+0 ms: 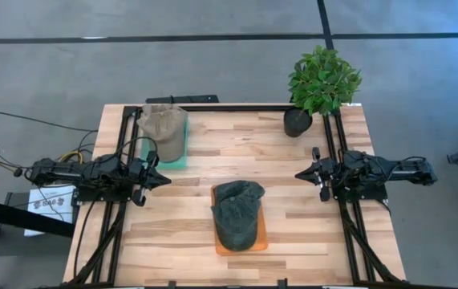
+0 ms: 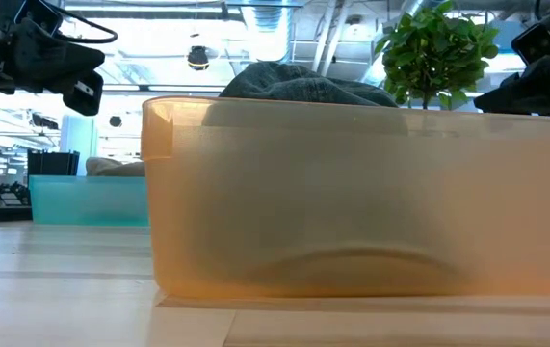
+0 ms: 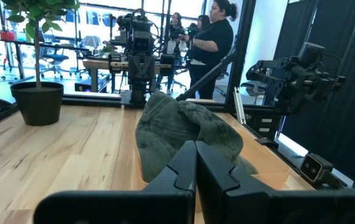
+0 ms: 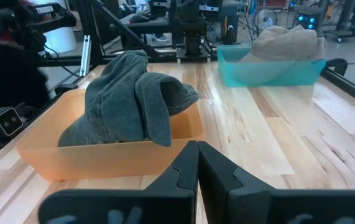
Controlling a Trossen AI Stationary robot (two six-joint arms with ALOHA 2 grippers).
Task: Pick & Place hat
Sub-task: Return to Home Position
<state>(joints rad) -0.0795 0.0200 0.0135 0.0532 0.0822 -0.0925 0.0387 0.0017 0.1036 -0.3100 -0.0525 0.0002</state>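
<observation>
A dark grey-green hat (image 1: 238, 212) lies crumpled in an orange bin (image 1: 261, 239) near the table's near edge, rising above the bin's rim (image 4: 127, 146) and draping over one wall. A tan hat (image 1: 161, 122) sits in a teal bin (image 1: 179, 154) at the far left. My left gripper (image 1: 167, 180) hovers shut at the left side, left of the orange bin. My right gripper (image 1: 299, 173) hovers shut at the right side, pointing toward the table's middle. Both are above the table and hold nothing.
A potted plant (image 1: 321, 84) stands at the far right corner of the table. Bare wood (image 1: 237, 152) lies between the two bins and between the grippers. People stand in the room beyond the table in the left wrist view (image 3: 217, 37).
</observation>
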